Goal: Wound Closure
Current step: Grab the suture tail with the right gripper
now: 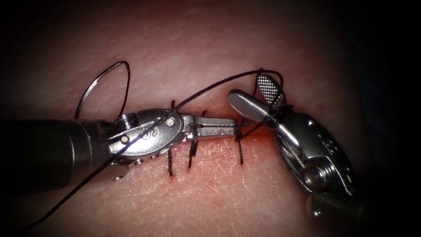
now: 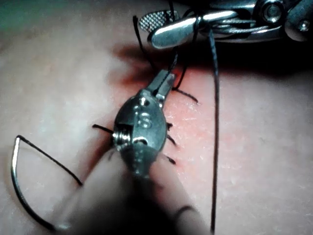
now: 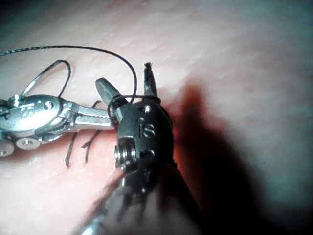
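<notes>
**Thread wound round the open right tool, left tool pinching a strand at the cut**

Take the cut [image 1: 206,131] as the landmark. It runs sideways across the tissue [image 1: 210,39], and three dark stitches [image 1: 170,160] already cross it, with red fluid [image 1: 254,136] pooled at its right end.

The left tool [image 1: 234,126] lies flat along the cut, its jaws pressed together at the rightmost stitch. There they appear to pinch a short strand of thread [image 1: 206,87] — a low, level hold that suits keeping that end steady right at the wound.

The right tool [image 1: 250,90] stands just past the cut's right end, above the fluid, with its jaws spread wide and nothing between them. The thread is wrapped round the base of these jaws instead; the right wrist view shows the wrap crossing just above the hinge. Open jaws with a loop around them look like the arrangement for forming a knot, though that is a judgement.

The needle [image 1: 98,81] lies free on the tissue above the cut's left end, beside the left tool's shaft — neither tool holds it and it is not in the tissue. From the wrap the thread arcs over the cut, crosses the left tool and trails off below the cut's left end.
</notes>
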Available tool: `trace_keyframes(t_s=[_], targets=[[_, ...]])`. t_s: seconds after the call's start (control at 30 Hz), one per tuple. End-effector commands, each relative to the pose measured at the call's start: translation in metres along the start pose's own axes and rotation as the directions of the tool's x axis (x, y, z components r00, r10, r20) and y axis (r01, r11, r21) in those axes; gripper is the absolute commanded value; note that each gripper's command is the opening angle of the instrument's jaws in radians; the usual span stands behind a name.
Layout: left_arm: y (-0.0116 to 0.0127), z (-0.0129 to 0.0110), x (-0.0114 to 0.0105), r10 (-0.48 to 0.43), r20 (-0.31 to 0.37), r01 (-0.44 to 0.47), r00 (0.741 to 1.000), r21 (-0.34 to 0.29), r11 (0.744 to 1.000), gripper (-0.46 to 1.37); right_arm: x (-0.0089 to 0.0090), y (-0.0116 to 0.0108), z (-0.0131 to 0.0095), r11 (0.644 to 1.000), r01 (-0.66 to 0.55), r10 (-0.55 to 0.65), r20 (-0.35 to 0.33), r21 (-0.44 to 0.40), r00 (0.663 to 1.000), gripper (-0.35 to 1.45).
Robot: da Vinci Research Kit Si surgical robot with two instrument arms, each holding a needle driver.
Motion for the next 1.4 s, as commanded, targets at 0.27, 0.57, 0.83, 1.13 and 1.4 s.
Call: trace_keyframes(t_s=[0.27,0.57,0.83,1.13,1.4], targets=[[0.0001,0.0000,-0.0024,-0.114,-0.028,0.115,0.993,0.032,0.993,-0.35,0.0001,-0.0007,-0.0006,0.997,-0.007,0.008,-0.013,0.080,1.000,1.04],[0.0000,-0.0006,-0.0026,-0.208,-0.155,0.214,0.966,0.024,0.976,-0.35,0.0001,-0.0008,-0.0007,0.992,-0.013,0.016,-0.021,0.122,1.000,1.04],[0.0006,-0.0010,-0.0021,-0.258,-0.244,0.261,0.935,-0.021,0.965,-0.35,0.0001,-0.0008,-0.0006,0.988,-0.015,0.019,-0.023,0.154,1.000,1.02],[0.0010,-0.0018,-0.0013,-0.329,-0.317,0.320,0.890,-0.082,0.944,-0.35,0.0001,-0.0007,-0.0005,0.976,-0.019,0.026,-0.027,0.217,0.999,0.94],[0.0009,-0.0033,-0.0013,-0.364,-0.352,0.347,0.862,-0.112,0.931,-0.35,0.0002,-0.0001,-0.0006,0.963,-0.026,0.041,-0.048,0.269,0.998,0.81]])
